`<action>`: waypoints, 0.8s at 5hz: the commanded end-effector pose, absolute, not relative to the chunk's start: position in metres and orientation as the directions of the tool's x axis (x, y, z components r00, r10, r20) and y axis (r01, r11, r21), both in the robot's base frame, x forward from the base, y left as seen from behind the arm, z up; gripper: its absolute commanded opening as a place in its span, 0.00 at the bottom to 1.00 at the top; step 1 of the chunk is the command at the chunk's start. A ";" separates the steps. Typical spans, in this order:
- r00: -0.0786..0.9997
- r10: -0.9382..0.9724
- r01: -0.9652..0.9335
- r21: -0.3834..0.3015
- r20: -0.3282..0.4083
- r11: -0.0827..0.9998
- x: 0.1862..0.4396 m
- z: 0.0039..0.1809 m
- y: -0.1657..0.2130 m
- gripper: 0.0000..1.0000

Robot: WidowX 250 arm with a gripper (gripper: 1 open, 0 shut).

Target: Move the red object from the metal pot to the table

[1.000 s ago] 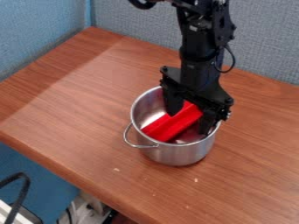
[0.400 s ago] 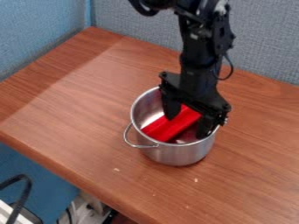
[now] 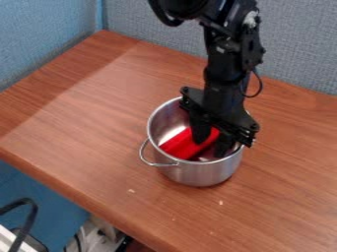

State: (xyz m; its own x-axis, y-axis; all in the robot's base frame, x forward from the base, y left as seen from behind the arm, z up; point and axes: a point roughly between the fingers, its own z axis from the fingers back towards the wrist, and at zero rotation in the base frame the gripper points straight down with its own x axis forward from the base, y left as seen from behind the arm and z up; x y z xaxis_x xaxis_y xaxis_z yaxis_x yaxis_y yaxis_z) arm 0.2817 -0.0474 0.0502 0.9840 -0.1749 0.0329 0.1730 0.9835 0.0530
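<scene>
- Plainly visible only in part: bright red elongated plastic-looking block [image 3: 188, 146], lying slanted inside the small shiny round steel pot [image 3: 198, 165], its upper end covered by the black gripper [image 3: 215, 131].
- Reaching straight down into the pot's mouth: the black jaws, one on either side of the red block's upper end.
- Impossible to tell whether the jaws press on the block or stand just clear of it; fingertips in view inside the pot, the left one in front of the block.
- Hard to make out too: the block's lower end, sunk against the pot's inner wall.
- Only one loop handle in sight, at the pot's left rim; any other hidden.
- Resting on the reddish-brown wood-grain worktop [image 3: 79, 94], near its front edge.
- Cut off at the top: the upper arm.
</scene>
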 end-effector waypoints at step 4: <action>0.980 -0.189 0.184 0.074 0.065 0.980 0.286 0.062 -0.044 0.00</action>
State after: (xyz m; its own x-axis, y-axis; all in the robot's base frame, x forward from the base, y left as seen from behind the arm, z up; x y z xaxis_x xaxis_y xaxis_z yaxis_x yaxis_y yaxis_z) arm 0.2816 -0.0459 0.0509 0.9820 -0.1871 0.0268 0.1851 0.9806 0.0648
